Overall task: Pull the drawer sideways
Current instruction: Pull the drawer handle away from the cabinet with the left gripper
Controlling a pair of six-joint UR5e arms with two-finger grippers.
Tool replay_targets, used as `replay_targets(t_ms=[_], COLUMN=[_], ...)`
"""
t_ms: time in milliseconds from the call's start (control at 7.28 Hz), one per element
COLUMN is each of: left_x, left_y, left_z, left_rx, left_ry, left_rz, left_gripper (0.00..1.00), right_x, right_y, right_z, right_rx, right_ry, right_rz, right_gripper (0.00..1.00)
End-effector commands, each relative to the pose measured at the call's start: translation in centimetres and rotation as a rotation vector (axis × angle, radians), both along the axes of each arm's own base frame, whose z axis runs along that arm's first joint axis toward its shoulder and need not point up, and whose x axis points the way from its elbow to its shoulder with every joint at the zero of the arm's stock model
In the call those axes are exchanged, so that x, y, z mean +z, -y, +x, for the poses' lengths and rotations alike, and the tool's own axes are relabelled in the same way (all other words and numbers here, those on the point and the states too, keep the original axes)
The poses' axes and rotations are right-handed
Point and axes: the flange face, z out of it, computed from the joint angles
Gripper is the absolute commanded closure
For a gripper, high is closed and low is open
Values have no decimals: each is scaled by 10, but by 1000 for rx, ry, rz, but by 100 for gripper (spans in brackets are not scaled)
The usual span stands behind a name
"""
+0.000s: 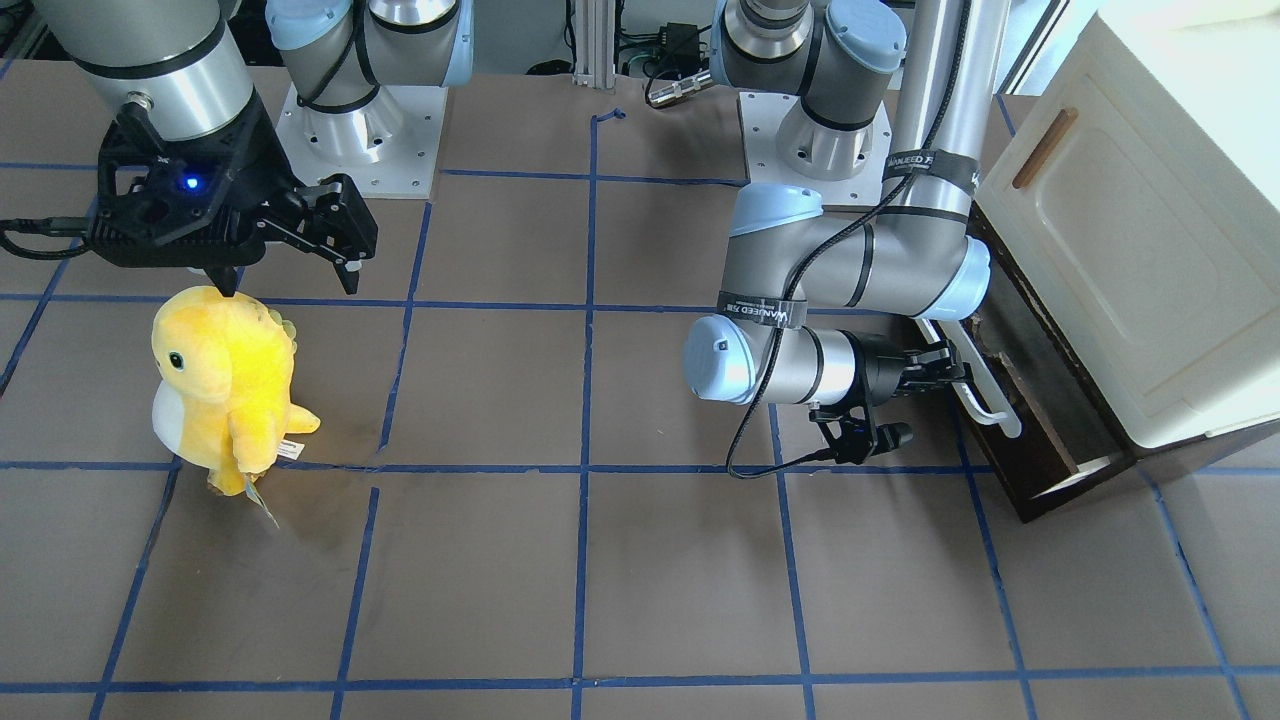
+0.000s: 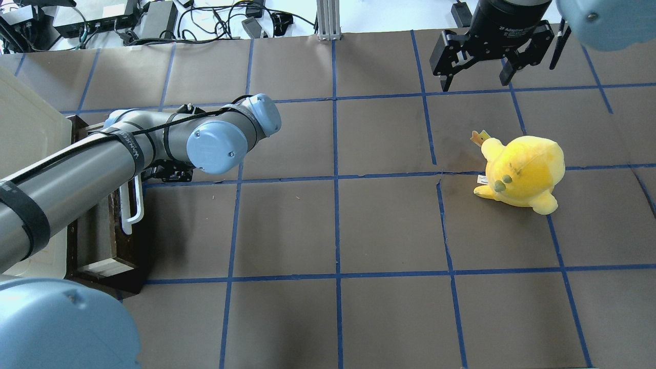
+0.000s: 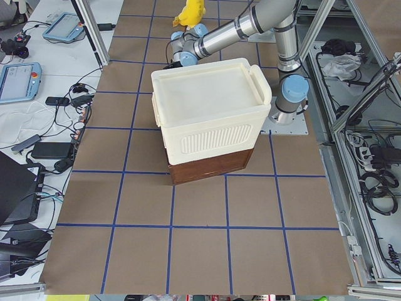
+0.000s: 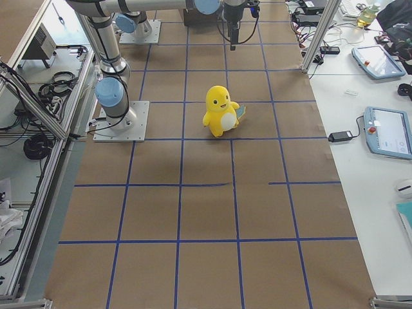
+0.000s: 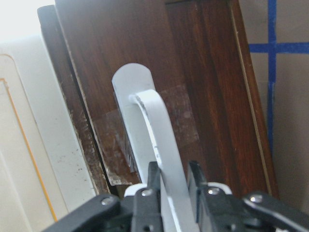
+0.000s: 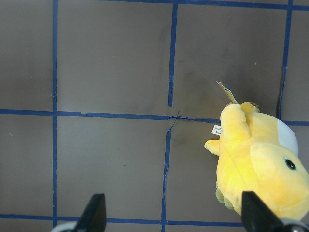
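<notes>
A table covered in brown paper (image 1: 680, 560), ruled into squares with blue tape, fills the scene. Little writing can be read. A black strap (image 1: 765, 312) on the left arm says "WANLEED", and the body of the right gripper (image 2: 474, 82) carries a small white mark; the rest is too small to read.

The drawer (image 1: 1040, 400) sits at the table's end on the robot's left, at the bottom of a cream cabinet (image 1: 1130, 250). It is wide and shallow, with a dark reddish-brown wooden front, scuffed pale along one edge. It stands partly out from under the cabinet, so a strip of its pale wooden inside shows. A long white bar handle (image 5: 154, 125) runs along the front, and a patch of clear tape (image 5: 183, 116) lies over the wood around its rounded mounting plate.

The left gripper (image 5: 171, 174) reaches in level with the table, its two fingers pinched onto the white bar, one on each side.

The cabinet door above has a small brown handle (image 1: 1044, 148).

Well apart, on the robot's right, a yellow plush toy (image 1: 225, 380) stands upright with a paper tag at its back. The right gripper hangs above the table near it, fingers spread wide and holding nothing.
</notes>
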Motion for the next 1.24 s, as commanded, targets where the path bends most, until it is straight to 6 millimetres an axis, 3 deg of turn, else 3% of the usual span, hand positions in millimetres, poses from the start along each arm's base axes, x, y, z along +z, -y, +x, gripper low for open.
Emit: replay_targets(t_ms=[0, 1099], left_x=[5, 6], left_y=[3, 5], left_z=[-11, -34], left_rx=[-4, -18], left_ry=[-20, -53], left_rz=[-16, -26], left_gripper=[73, 73], right_x=[0, 0], right_y=[0, 0], right_z=[0, 0], right_rx=[0, 0], right_ry=[0, 0], right_rz=[0, 0], right_gripper=[0, 0])
